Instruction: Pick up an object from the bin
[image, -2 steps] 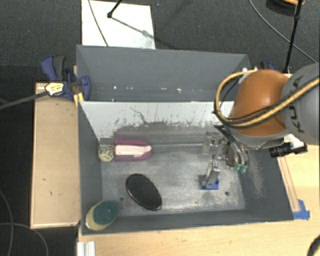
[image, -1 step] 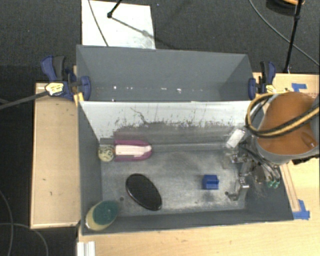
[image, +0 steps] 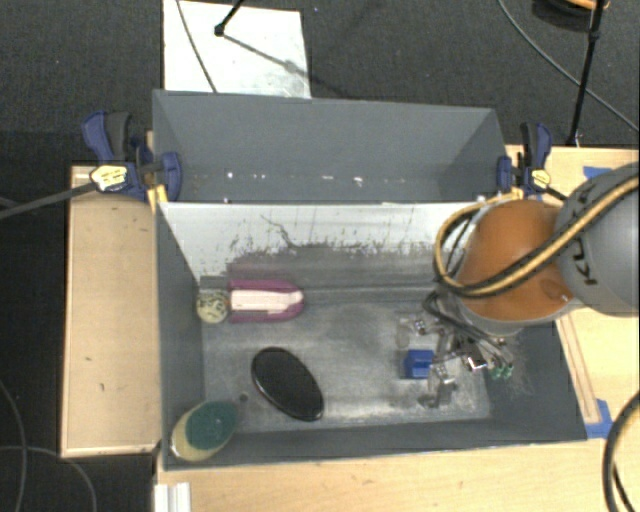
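I am down at the right of the bin (image: 350, 338), my jaws low over its floor. A small blue block (image: 417, 364) lies touching or just beside them. I cannot tell whether they are apart or together, nor whether they are round it. I judge this the reaching step. The next move calls for closing on the block, then lifting straight up. The black oval (image: 287, 383) and pink case (image: 265, 301) lie well apart, leftward.

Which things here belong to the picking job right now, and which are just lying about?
In the job: pincer; small blue block next to it; grey bin.
Lying about: black oval; pink-and-white object; pale round thing; green disc.
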